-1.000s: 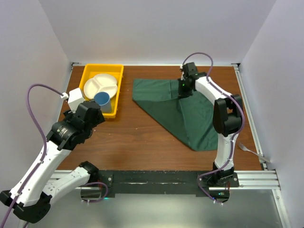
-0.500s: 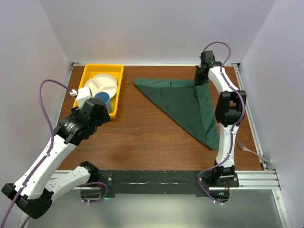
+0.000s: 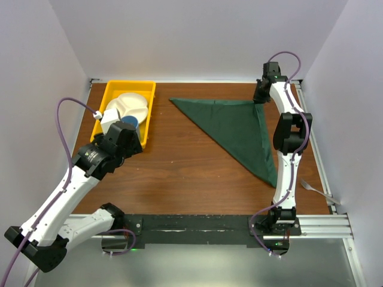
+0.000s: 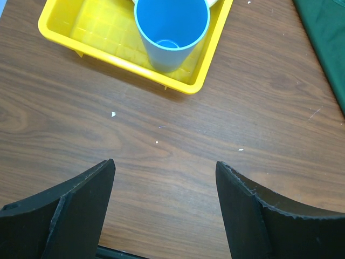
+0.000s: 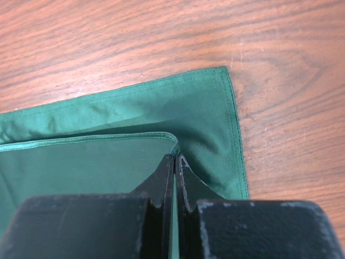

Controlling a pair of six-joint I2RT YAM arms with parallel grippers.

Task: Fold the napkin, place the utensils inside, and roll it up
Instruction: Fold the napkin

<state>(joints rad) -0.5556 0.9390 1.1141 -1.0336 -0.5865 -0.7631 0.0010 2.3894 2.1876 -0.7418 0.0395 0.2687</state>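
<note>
Green napkin [image 5: 108, 162] cloth is pinched at its hemmed upper corner by our right claw [image 5: 175, 159], fingers clenched tight, at the far right corner of the table [image 3: 179, 173]. From there the napkin spreads flat as a triangle. Our left claw [image 4: 164, 178] hangs released and empty over bare wood beside the yellow tray [image 4: 116, 56], which holds a blue cup [image 4: 171, 32] and a white plate [image 3: 128, 106]. A fork [image 3: 316, 189] lies at the near right edge. We see brown wood grain with pale flecks and plain white walls [image 3: 197, 36] on three sides.

Yellow tray [image 3: 108, 95] far left on wooden table [image 3: 173, 161]; white divided plate [image 3: 128, 106], upright blue cup [image 4: 171, 32] inside.
</note>
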